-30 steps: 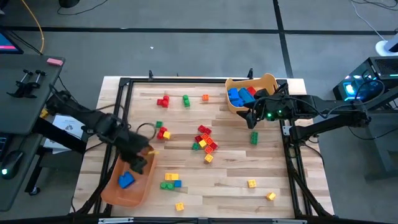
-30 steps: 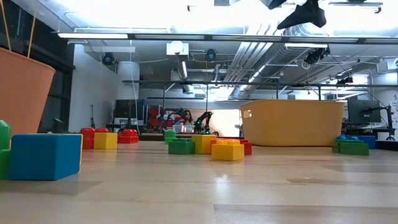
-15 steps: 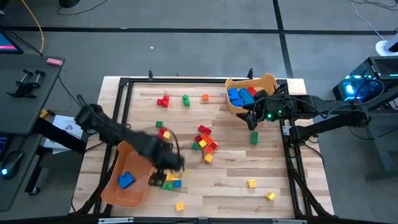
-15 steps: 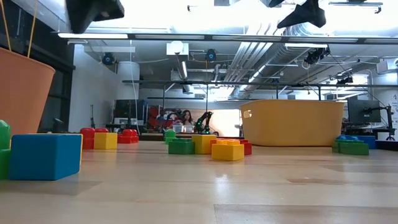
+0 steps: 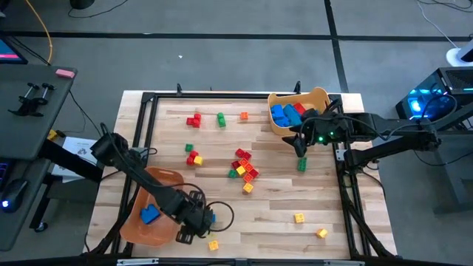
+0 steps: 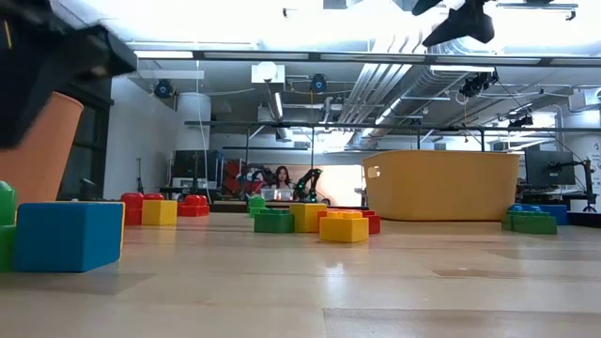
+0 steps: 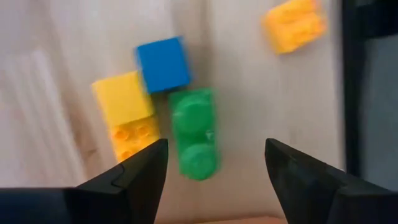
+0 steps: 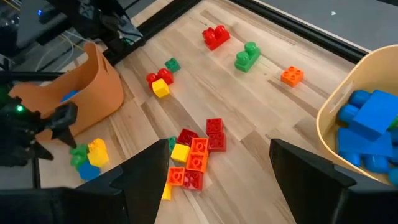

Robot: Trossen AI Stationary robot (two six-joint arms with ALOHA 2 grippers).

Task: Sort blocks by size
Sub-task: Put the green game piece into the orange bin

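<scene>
A robotics lab: exposed ceiling pipes [image 6: 376, 80], strip lights, more robot arms [image 6: 305, 183] behind the framed wooden table [image 5: 281, 199]

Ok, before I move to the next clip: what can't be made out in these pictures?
- High view: the block cluster is mostly covered by the left gripper.
- Low view: the yellow bin wall hides its contents; the left arm is a dark blur cut off by the edge.
- Right wrist view: the blue blocks in the bin run off the frame.
</scene>
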